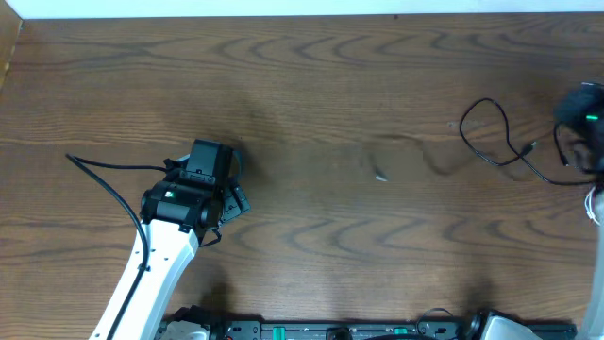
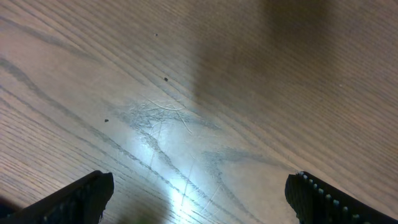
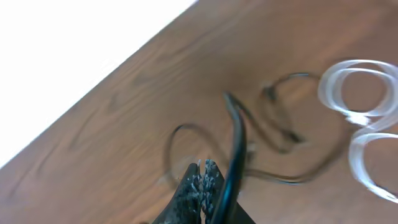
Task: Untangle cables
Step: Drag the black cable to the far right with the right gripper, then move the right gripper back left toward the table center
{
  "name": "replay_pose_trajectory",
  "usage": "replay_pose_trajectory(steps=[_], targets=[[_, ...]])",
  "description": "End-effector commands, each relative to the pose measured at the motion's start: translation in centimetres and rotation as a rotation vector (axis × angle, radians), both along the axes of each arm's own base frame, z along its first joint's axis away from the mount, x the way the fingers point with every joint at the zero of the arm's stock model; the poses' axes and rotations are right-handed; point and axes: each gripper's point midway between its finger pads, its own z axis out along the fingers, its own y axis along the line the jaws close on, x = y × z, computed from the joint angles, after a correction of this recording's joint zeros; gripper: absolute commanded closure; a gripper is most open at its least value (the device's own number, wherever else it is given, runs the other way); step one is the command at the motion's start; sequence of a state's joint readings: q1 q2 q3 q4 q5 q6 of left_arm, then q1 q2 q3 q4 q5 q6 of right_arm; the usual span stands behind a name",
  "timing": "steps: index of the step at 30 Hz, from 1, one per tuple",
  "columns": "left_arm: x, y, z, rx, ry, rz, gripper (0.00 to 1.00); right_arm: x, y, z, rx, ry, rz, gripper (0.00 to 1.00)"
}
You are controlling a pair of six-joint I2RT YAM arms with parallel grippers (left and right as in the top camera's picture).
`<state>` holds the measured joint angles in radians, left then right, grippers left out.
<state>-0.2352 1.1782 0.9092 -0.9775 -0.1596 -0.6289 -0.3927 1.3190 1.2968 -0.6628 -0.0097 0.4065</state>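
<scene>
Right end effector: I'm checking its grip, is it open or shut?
Shut. The right end effector shows its jaws meeting, no gap. A thin black cable runs beside them; pinched or not, cannot tell.

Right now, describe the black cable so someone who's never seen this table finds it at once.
On the brown wooden table, look to the far right end, beside the right arm. The black cable lies there in one loose open loop with a tail trailing toward the edge. It is thin and dark, unlike the white cable coiled next to it.
</scene>
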Motion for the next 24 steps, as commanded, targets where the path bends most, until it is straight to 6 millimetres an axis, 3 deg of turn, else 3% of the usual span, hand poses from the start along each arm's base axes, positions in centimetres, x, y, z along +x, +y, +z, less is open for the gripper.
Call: replay_pose_trajectory(steps=[1, 8, 14, 15, 17, 18, 20, 24], targets=[[-0.2, 0.3, -0.2, 0.007, 0.011, 0.012, 0.07, -1.6, -3.4, -0.1, 0.058, -0.016, -0.139, 0.99], [-0.2, 0.3, -0.2, 0.007, 0.011, 0.012, 0.07, -2.6, -6.6, 0.3, 0.038, -0.042, -0.229, 0.99], [-0.2, 0.3, -0.2, 0.007, 0.012, 0.012, 0.07, -0.6, -7.6, 1.2, -0.037, -0.092, -0.172, 0.99], [-0.2, 0.3, -0.2, 0.007, 0.013, 0.012, 0.07, -0.2, -7.4, 1.1, -0.038, -0.094, -0.149, 0.92], [-0.2, 0.3, -0.2, 0.007, 0.012, 0.012, 0.07, 0.4, -6.5, 0.7, -0.013, -0.092, -0.089, 0.56], [-0.2, 0.3, -0.2, 0.007, 0.012, 0.012, 0.07, 0.7, -5.9, 0.5, 0.008, -0.093, -0.049, 0.45], [-0.2, 0.3, -0.2, 0.003, 0.009, 0.025, 0.07, 1.2, -3.9, -0.2, 0.065, -0.086, 0.058, 0.38], [-0.2, 0.3, -0.2, 0.002, 0.008, 0.03, 0.07, 0.7, 0.3, -2.4, 0.195, -0.01, 0.198, 0.37]])
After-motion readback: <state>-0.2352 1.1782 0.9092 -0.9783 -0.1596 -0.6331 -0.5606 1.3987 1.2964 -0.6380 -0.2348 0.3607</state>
